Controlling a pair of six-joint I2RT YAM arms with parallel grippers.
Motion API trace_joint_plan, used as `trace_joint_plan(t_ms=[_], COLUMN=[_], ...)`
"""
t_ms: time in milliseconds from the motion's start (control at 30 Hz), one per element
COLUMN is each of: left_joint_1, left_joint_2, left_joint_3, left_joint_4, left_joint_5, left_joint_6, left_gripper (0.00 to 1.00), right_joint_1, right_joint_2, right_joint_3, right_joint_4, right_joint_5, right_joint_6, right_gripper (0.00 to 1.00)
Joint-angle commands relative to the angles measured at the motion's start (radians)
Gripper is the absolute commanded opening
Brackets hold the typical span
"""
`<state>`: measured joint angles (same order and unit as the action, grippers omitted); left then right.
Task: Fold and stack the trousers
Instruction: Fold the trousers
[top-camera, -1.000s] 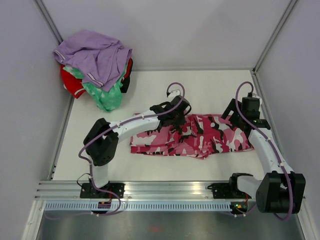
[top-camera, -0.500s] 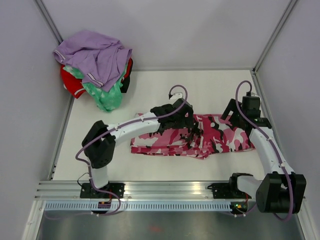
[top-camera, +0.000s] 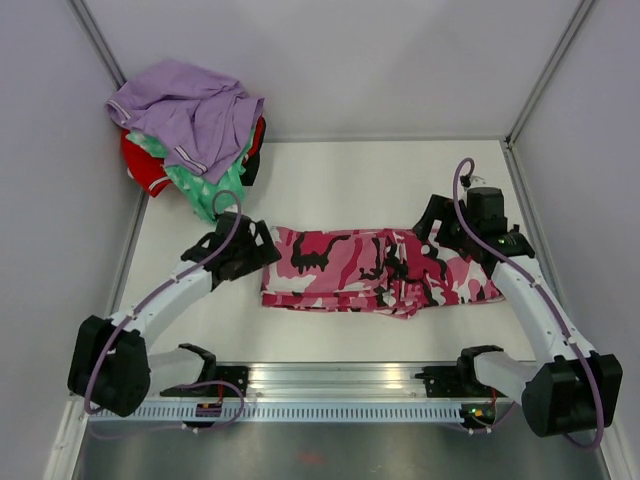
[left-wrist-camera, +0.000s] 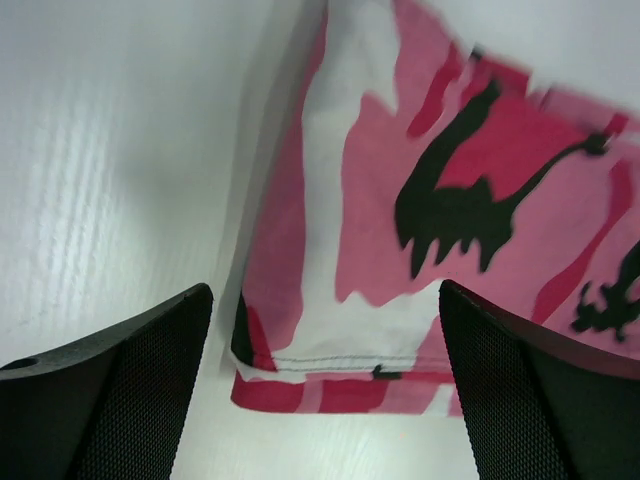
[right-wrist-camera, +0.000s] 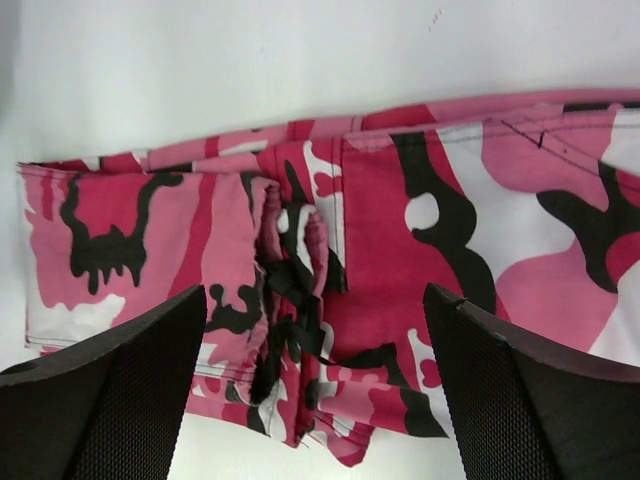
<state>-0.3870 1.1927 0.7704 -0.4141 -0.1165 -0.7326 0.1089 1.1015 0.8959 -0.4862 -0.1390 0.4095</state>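
top view: pink camouflage cloth trousers (top-camera: 370, 270) lie as a long, flat, folded band across the middle of the white worktop (top-camera: 330, 180). the left gripper (top-camera: 265, 255) hovers at the band's left end, the right gripper (top-camera: 435, 232) over its right part; both have jaws apart, holding nothing. a heap of lavender, green and red clothes (top-camera: 190, 125) sits in the far left corner.

left wrist view: layered smooth cloth, stitched hem.

right wrist view: a bunched ridge.

lengthwise folding looks done; a shorter fold and stacking seem left.
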Motion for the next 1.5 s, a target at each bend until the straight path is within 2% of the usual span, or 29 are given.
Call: trace_joint_plan(t_ms=[0, 167, 267, 333, 367, 500, 633, 700, 733, 833, 967, 1100, 1167, 1200, 1233, 1267, 1300, 1333, 1400, 1433, 1467], left_joint_1=[-0.009, -0.006, 0.003, 0.007, 0.008, 0.014, 0.080, 0.178, 0.210, 0.344, 0.376, 0.375, 0.350, 0.326, 0.242, 0.188, 0.124, 0.011, -0.085, -0.183, -0.231], left_joint_2=[0.030, 0.165, 0.218, 0.243, 0.252, 0.251, 0.128, 0.053, -0.020, -0.114, -0.119, -0.108, -0.099, -0.093, -0.090, -0.082, -0.062, -0.042, 0.034, 0.060, 0.086], left_joint_3=[-0.078, -0.120, -0.135, -0.132, -0.132, -0.120, -0.097, -0.082, -0.059, 0.030, 0.182, 0.317, 0.384, 0.403, 0.435, 0.446, 0.455, 0.475, 0.503, 0.526, 0.539], left_joint_4=[0.148, 0.198, 0.254, 0.281, 0.303, 0.290, 0.187, 0.111, 0.089, -0.010, -0.104, -0.164, -0.208, -0.224, -0.235, -0.238, -0.235, -0.232, -0.229, -0.216, -0.204], left_joint_5=[0.182, 0.183, 0.179, 0.210, 0.219, 0.206, 0.160, 0.159, 0.159, 0.147, 0.132, 0.237, 0.250, 0.209, 0.165, 0.125, 0.019, -0.018, -0.090, -0.112, -0.170], left_joint_6=[0.067, 0.078, 0.093, 0.107, 0.113, 0.121, 0.172, 0.200, 0.246, 0.324, 0.372, 0.423, 0.406, 0.391, 0.381, 0.371, 0.340, 0.314, 0.209, 0.184, 0.155], left_gripper=[0.98, 0.94, 0.87, 0.77, 0.70, 0.02, 0.02, 0.02, 0.02, 0.02, 0.02, 0.02, 0.02, 0.02, 0.02, 0.02, 0.02, 0.02, 0.02, 0.02, 0.02], right_joint_1=[0.005, 0.005, 0.005, 0.005, 0.005, 0.005, 0.005, 0.005, 0.008, 0.026, 0.048, 0.049, 0.048, 0.048, 0.037, 0.028, -0.003, -0.024, -0.104, -0.160, -0.198], right_joint_2=[0.011, -0.023, -0.043, -0.052, -0.057, -0.074, -0.072, -0.072, -0.072, -0.062, -0.037, -0.005, 0.024, 0.034, 0.043, 0.061, 0.069, 0.077, 0.093, 0.101, 0.112], right_joint_3=[-0.041, -0.035, -0.025, -0.020, -0.018, -0.005, -0.014, -0.034, -0.057, -0.084, -0.086, -0.068, -0.048, -0.042, -0.029, -0.022, -0.015, -0.005, 0.000, 0.006, 0.012], right_joint_4=[-0.008, -0.058, -0.083, -0.101, -0.107, -0.140, -0.131, -0.103, -0.072, -0.042, -0.019, -0.015, -0.044, -0.054, -0.069, -0.074, -0.071, -0.063, -0.043, -0.025, -0.017], right_joint_5=[0.033, 0.088, 0.098, 0.099, 0.104, 0.176, 0.170, 0.095, 0.076, 0.056, 0.065, 0.097, 0.235, 0.286, 0.373, 0.393, 0.403, 0.403, 0.374, 0.343, 0.301], right_joint_6=[-0.014, -0.028, -0.028, -0.026, -0.025, -0.020, -0.011, 0.008, 0.015, 0.035, 0.049, 0.060, 0.090, 0.098, 0.107, 0.121, 0.124, 0.130, 0.158, 0.166, 0.175], right_gripper=[0.95, 0.96, 0.96, 0.97, 0.97, 0.97, 0.96, 0.95, 0.95, 0.95, 0.95, 0.97, 0.98, 0.98, 0.98, 0.98, 0.98, 0.98, 0.98, 0.98, 0.98])
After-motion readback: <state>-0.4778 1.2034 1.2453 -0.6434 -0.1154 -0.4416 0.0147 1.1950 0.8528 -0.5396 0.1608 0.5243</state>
